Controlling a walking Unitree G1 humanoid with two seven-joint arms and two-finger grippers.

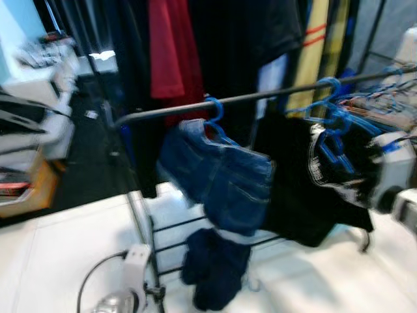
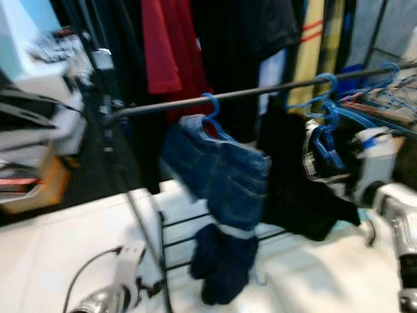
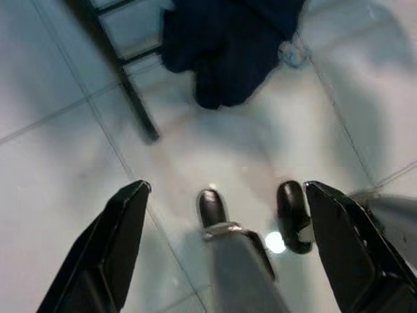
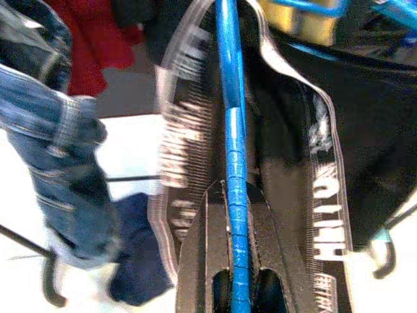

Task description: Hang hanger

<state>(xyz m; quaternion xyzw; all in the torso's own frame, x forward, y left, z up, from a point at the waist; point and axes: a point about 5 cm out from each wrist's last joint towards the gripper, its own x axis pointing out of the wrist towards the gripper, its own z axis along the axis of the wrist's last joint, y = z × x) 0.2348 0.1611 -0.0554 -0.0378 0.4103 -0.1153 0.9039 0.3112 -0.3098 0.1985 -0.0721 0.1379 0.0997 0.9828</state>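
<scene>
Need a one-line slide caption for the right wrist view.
Right end effector shut on a blue hanger carrying a black garment, beside hanging denim shorts.

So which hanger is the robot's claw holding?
Find the dark rail crossing the clothes rack. Near its right end, past the blue jeans, hangs a black garment with white lettering. The right claw grips its blue hanger; the jeans' hanger hangs untouched.

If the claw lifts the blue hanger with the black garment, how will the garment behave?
The black garment would probably stay floppy and swing: it drapes in loose folds. The blue hanger looks thin, so it might slip or twist in the right claw, which pinches it.
</scene>
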